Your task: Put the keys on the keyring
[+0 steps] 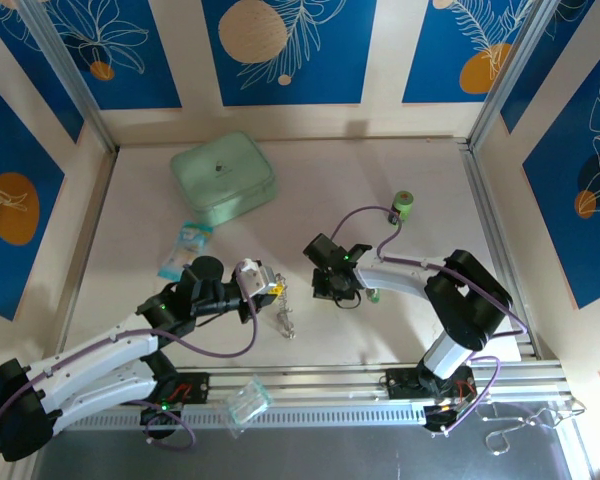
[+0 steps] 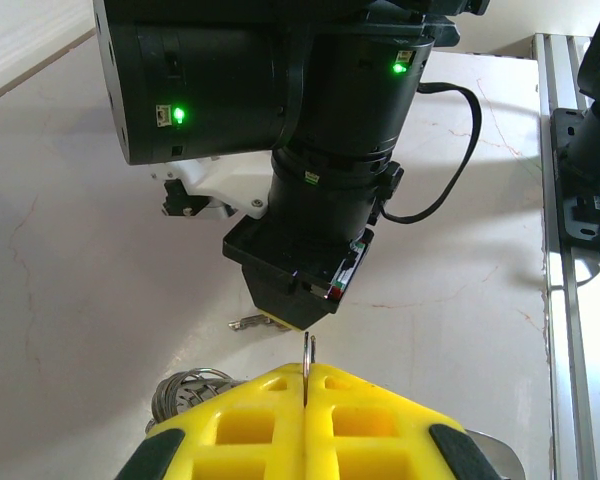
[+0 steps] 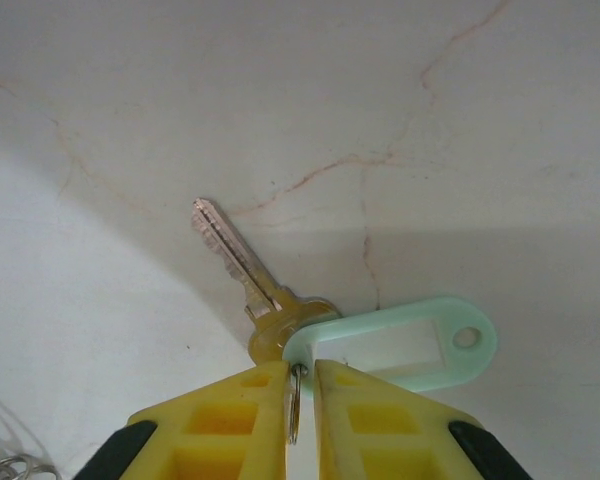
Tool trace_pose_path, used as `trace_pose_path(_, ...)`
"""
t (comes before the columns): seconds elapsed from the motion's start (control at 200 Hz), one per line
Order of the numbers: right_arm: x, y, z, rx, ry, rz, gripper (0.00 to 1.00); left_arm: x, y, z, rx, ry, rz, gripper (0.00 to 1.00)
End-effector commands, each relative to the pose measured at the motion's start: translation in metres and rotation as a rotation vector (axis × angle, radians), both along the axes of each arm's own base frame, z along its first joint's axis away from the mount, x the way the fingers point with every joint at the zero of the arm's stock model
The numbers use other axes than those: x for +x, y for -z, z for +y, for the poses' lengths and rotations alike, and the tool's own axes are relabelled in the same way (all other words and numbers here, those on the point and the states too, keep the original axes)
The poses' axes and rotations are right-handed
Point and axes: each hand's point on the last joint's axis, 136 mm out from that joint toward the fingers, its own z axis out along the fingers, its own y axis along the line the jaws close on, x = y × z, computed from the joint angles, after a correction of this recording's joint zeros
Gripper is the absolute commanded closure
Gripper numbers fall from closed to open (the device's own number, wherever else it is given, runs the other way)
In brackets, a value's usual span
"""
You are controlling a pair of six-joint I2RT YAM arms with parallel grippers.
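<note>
The left pincer is pressed together on the thin wire of the keyring, which hangs nearer to the arms than the green box. To the right of the box and also nearer, a key with a pale green tag lies on the table. The fingers of the right pincer stand slightly apart around the key's small ring; I cannot tell if they pinch it.

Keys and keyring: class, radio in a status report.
Left gripper shut on keyring. Right gripper slightly open around wire loop of key, flat on table. Mint tag against key head.
</note>
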Motion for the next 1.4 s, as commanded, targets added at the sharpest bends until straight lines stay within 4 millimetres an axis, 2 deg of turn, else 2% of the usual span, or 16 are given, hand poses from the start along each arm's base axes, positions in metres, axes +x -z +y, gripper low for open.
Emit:
trace_pose_path(0.0, 0.0012, -0.0072, 0.0014, -0.014, 0.000, -0.010, 0.85, -0.0015, -0.0096, -0.0032, -0.032, 0.028, -0.042, 1.00)
trace_pose_path(0.34, 0.0019, -0.0088, 0.0002, -0.025, 0.001, -0.019, 0.89, -0.0015, -0.0097, -0.0032, -0.032, 0.028, -0.043, 1.00)
trace_pose_path(0.64, 0.0005, -0.0134, 0.0015, -0.028, -0.009, -0.027, 0.86, -0.0012, -0.0091, -0.0035, -0.032, 0.027, -0.040, 1.00)
trace_pose_path(0.97, -0.0007, -0.0099, 0.0016, -0.034, -0.009, -0.014, 0.86, -0.0008, -0.0099, -0.0030, -0.033, 0.024, -0.044, 1.00)
trace_pose_path(1.12, -0.0007, -0.0111, 0.0021, -0.031, -0.013, -0.016, 0.88, -0.0007, -0.0103, -0.0031, -0.033, 0.023, -0.044, 1.00)
trace_pose_path(1.395, -0.0010, -0.0126, 0.0026, -0.022, -0.033, -0.027, 1.00, -0.0004, -0.0097, -0.0026, -0.032, 0.020, -0.046, 1.00)
